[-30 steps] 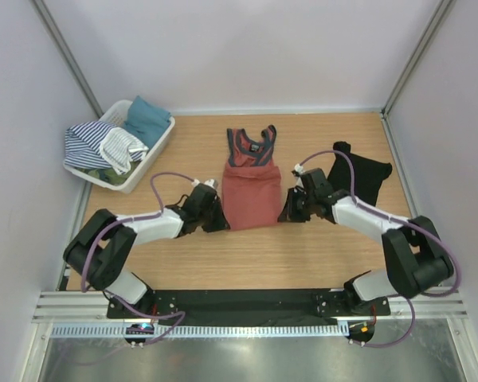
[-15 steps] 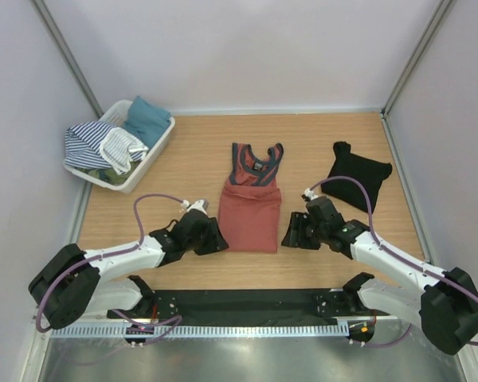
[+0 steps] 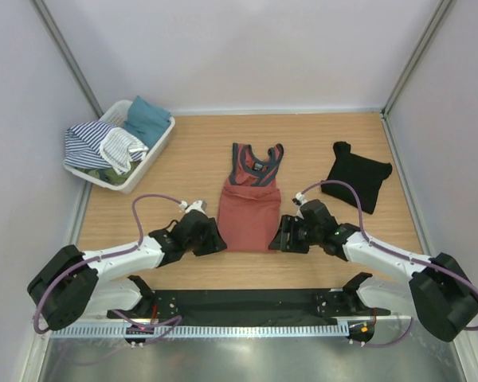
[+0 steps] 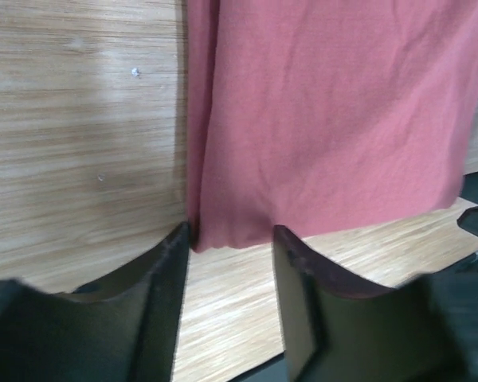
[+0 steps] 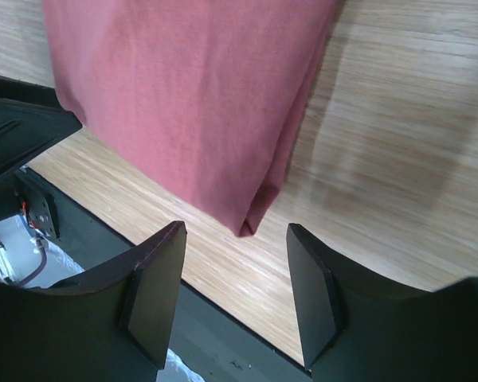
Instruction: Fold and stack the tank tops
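No writing can be read on the red tank top or elsewhere.

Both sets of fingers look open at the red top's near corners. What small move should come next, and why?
Probably ease both forward and close on those corners. The left fingers and right fingers stand open, holding nothing, each pair with a near corner of the rust-red tank top at its tips. The top lies already folded once, its hem up below the neckline, so its folded near edge likely goes toward the straps.

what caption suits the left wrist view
Open left gripper poised at a corner of the rust-red tank top
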`<state>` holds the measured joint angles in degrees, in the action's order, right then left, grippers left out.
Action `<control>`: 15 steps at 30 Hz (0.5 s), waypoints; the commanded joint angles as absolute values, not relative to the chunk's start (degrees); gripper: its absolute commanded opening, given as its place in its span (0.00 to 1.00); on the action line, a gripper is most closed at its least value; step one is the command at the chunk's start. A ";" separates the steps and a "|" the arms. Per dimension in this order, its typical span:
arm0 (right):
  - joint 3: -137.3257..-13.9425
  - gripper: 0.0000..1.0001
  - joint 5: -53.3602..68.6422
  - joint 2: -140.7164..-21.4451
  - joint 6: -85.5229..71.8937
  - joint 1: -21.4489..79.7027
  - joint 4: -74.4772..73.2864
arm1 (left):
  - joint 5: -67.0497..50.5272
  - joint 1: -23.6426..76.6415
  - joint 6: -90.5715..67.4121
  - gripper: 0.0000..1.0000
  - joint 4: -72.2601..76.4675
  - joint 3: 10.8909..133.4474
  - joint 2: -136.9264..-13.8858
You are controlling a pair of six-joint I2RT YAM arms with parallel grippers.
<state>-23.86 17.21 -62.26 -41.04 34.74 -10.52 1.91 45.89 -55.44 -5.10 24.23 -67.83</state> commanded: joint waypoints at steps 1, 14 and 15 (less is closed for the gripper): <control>-23.47 0.59 18.37 -66.08 -42.89 35.68 -3.70 | 3.25 46.23 -55.46 0.45 -5.45 25.31 -70.48; -19.77 0.16 11.51 -61.71 -42.89 37.88 -14.05 | 4.74 52.10 -58.27 0.07 -7.10 23.64 -68.22; -19.86 0.28 11.69 -61.18 -42.54 37.97 -15.19 | 5.96 53.08 -59.75 0.16 -8.34 23.64 -67.16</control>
